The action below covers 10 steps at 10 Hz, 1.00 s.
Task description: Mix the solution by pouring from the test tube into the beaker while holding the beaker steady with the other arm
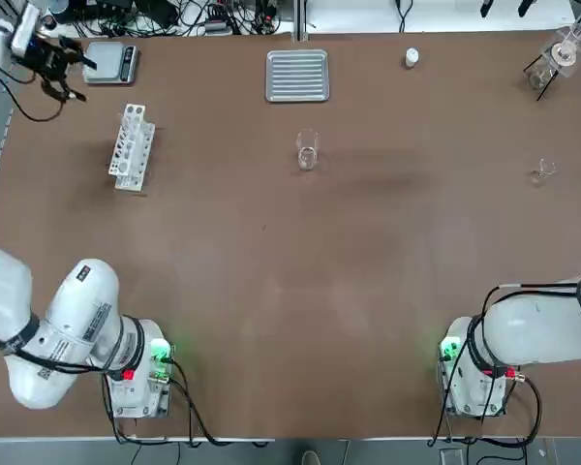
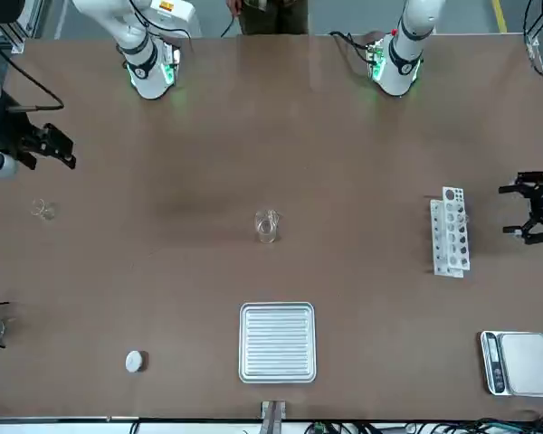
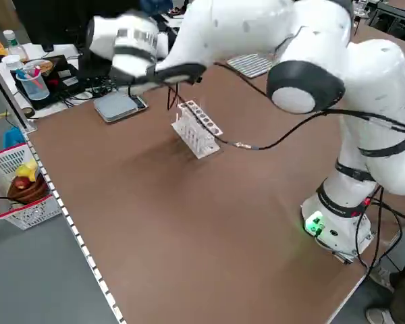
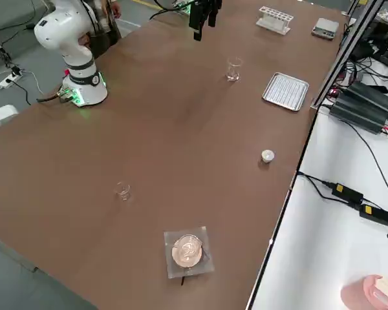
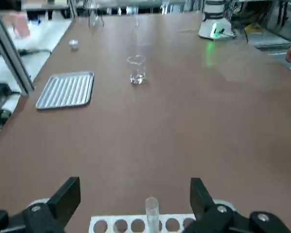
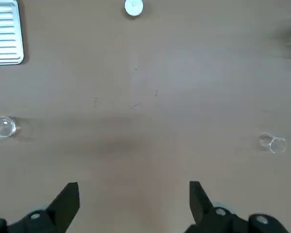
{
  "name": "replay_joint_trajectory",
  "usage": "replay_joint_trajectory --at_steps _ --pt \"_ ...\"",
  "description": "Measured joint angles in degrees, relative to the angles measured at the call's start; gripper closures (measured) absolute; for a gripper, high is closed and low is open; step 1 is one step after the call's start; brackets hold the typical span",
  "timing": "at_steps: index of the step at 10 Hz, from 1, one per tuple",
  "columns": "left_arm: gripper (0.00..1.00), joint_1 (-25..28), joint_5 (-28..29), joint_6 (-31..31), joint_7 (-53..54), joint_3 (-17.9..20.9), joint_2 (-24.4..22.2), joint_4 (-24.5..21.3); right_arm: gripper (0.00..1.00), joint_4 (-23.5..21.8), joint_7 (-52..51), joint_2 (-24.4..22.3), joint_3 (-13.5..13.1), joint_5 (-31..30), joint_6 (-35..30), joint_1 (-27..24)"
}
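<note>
- Two white arm bases sit nearest the top camera, at the bench edge.
- Left pincer hangs spread and empty, just past the rack.
- One tube stands in the rack.
- Right pincer is spread too, empty, high over the bench.
- Beaker stands alone mid-bench, well apart from both pincers.
- No pincer holds the tube or the beaker. If a pour is still due, all of it is left.
</note>
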Motion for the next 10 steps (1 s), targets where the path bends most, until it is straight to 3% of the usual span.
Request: replay_joint_trajectory --at_steps 4,10 --pt "0.00 -5.68 4.02 1.83 -22.73 -0.17 -13.26 -0.79 0.00 -0.19 0.03 0.05 -0.03 0.01 0.06 -0.05" --pt "0.00 -18.45 8.29 12.16 -60.61 -0.18 -23.84 -4.04 0.00 -0.43 0.10 0.23 -0.15 0.01 1.04 -0.12"
